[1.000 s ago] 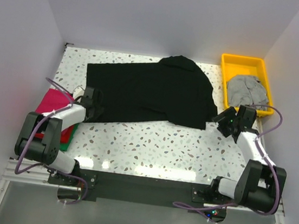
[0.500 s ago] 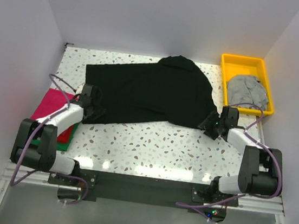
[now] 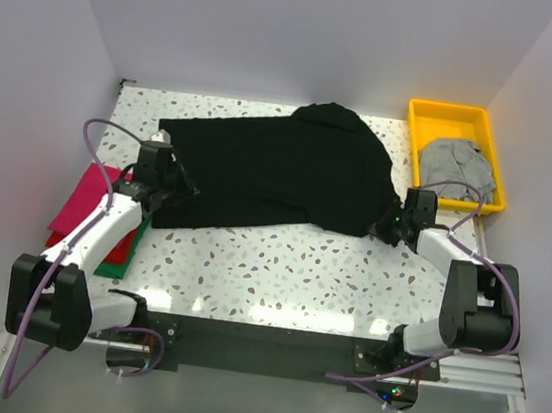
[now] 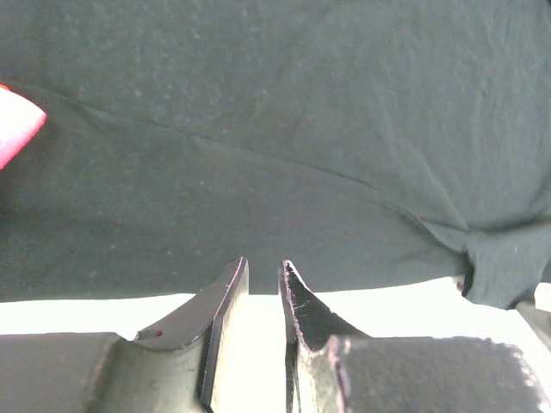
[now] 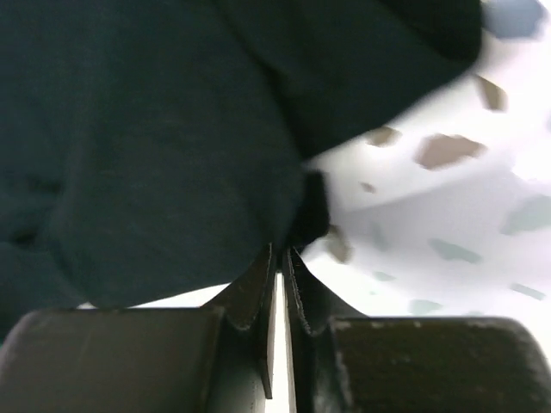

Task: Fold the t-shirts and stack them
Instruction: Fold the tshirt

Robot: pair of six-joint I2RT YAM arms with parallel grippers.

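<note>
– Across the far half of the table [image 3: 288, 269], what is lying there?

– A black t-shirt [image 3: 280, 172], spread flat. Its long axis runs left to right, from near the left edge to just short of the yellow tray [image 3: 415, 118] in the far right corner. Its near hem faces the arms.

– Where are the other shirts?

– A grey t-shirt [image 3: 454, 166] lies crumpled in the tray. A folded stack topped by the magenta t-shirt [image 3: 81, 198] sits at the left edge (partly hidden under the left arm).

– Which arm is nearer which end?

– Each has its own end. The left gripper [image 3: 165, 185] is above the shirt's near left corner and the right gripper [image 3: 390, 226] at its near right corner. The cloth stretches between them and away toward the far edge.

– How do the grippers stand?

– In the right wrist view the fingers are together with only a thin slit between them, and a small fold of black cloth is pinched at their tips. In the left wrist view the fingers stand a narrow gap apart with their tips raised well above the cloth. No cloth is caught between them.

– What does the coming move turn on?

– Probably on the right gripper's hold alone. A fold would carry the near hem over the shirt toward the far edge, across its long axis, and an unheld left corner would be left behind.
</note>
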